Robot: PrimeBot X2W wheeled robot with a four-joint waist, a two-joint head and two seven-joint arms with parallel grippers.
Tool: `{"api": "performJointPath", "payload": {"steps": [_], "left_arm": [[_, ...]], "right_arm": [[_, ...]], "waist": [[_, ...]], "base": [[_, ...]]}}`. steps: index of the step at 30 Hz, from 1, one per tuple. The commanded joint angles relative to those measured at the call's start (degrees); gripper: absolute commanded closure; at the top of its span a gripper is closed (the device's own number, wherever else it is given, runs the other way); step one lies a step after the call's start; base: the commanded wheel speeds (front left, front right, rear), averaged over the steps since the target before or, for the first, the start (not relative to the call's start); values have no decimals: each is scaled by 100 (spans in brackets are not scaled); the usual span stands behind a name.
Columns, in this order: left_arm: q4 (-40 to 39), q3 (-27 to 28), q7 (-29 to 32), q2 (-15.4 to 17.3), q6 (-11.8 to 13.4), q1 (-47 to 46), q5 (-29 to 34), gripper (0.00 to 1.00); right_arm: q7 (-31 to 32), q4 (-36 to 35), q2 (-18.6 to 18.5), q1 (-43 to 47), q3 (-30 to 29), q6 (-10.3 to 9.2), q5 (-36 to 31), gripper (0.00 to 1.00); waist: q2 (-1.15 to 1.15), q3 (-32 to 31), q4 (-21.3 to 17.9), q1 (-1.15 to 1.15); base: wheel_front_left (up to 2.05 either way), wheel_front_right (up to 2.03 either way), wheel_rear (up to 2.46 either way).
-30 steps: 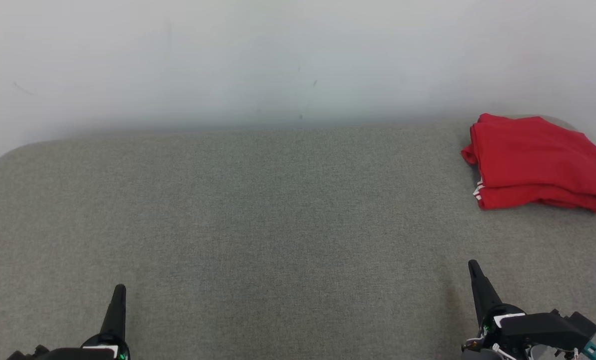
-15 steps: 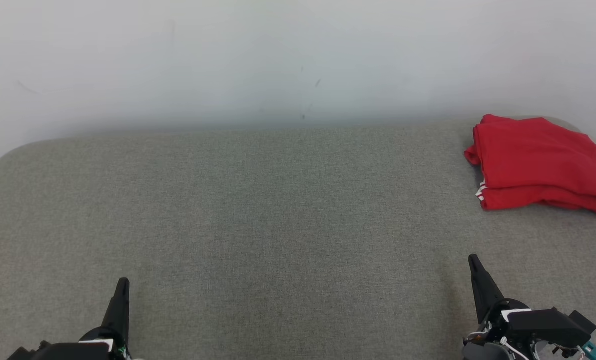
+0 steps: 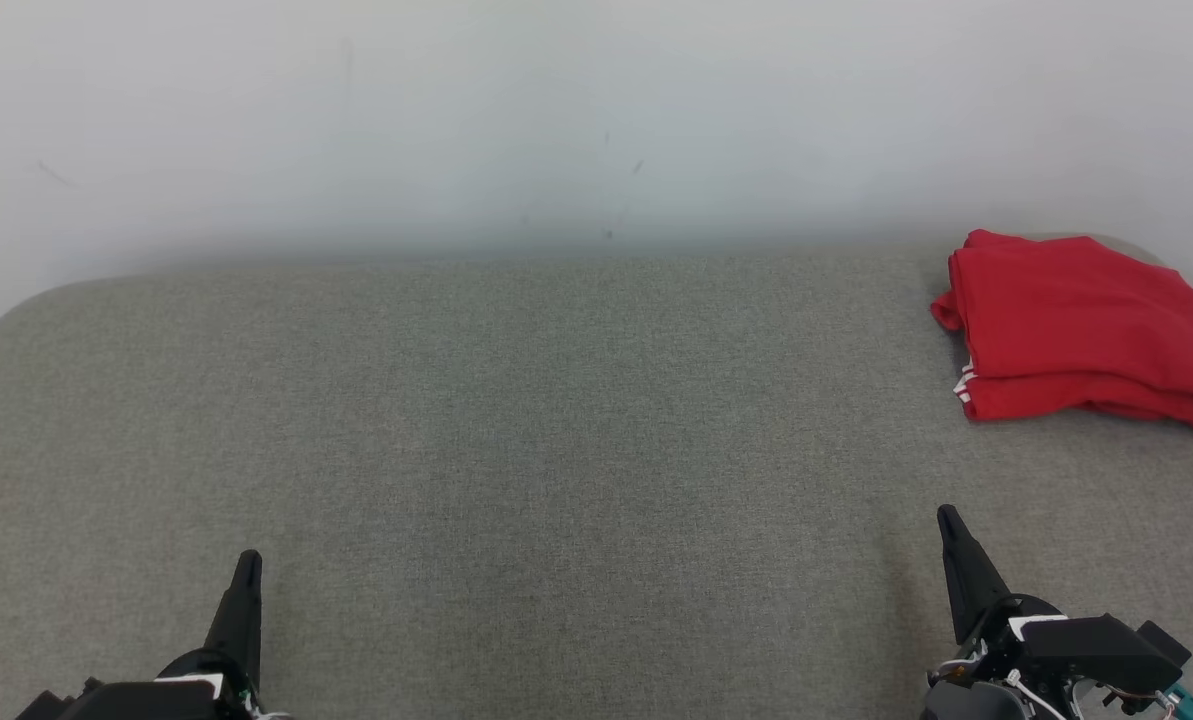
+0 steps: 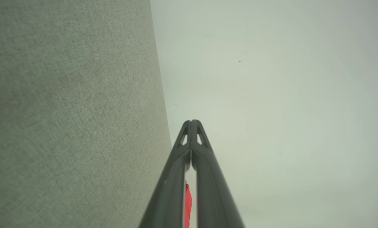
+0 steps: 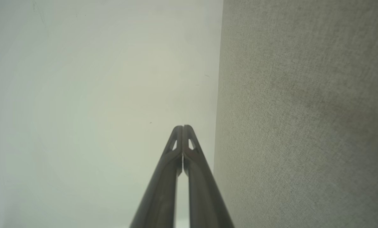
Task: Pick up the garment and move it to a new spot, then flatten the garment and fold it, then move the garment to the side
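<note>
- Red knit garment (image 3: 1081,325) lies folded in a soft, slightly lopsided stack at the upper right of the head view, on a grey woven pad (image 3: 556,420).
- Left gripper (image 3: 245,575), at the lower left, and right gripper (image 3: 951,530), at the lower right, are both clenched on nothing, well apart from the garment.
- Folding looks finished. Any last shift sideways should pinch all the layers together so that the limp cloth cannot unfurl.

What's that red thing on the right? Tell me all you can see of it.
The red garment is soft-looking cloth, folded into a thick, roughly rectangular, slightly rumpled stack. Small white trim peeks out at its near left corner. It lies at the far right of the grey fabric surface, near the wall; nothing else touches it.
</note>
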Motion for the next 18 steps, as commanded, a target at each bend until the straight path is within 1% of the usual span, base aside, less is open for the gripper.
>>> {"api": "performJointPath", "payload": {"steps": [1,18], "left_arm": [[9,3,2,23,-16,-63,-25,100],[8,2,2,23,-16,-62,-25,100]], "right_arm": [[19,-17,26,-29,-5,-12,7,100],[18,-16,25,-28,-4,-12,8,100]], "waist": [[0,0,0,0],[0,0,0,0]], "base": [[0,0,0],[0,0,0]]}}
